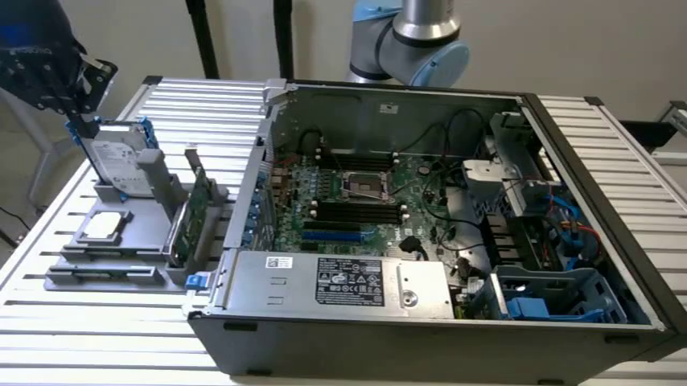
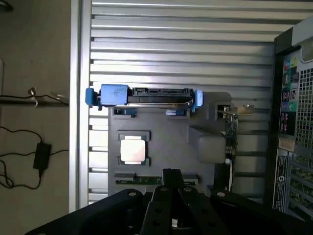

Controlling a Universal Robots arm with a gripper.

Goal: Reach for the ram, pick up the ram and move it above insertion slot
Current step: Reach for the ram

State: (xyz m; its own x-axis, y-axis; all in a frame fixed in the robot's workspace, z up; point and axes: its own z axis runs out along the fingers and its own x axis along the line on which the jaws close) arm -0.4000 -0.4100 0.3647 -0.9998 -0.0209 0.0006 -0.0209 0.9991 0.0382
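Wrist view, thin green ram (image 2: 142,180), ribbed table (image 2: 181,49)

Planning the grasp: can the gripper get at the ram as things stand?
Likely yes: the ram lies uncovered in its holder slot, gripper over it, nothing between. Fingers are shut, though.

Soft, even room light brightens the slatted table (image 1: 612,153), palest toward nine o'clock in the exterior view. The open computer case (image 1: 429,350) lies in shade inside, darkest toward four o'clock; in the wrist view the table's slats carry white glare.
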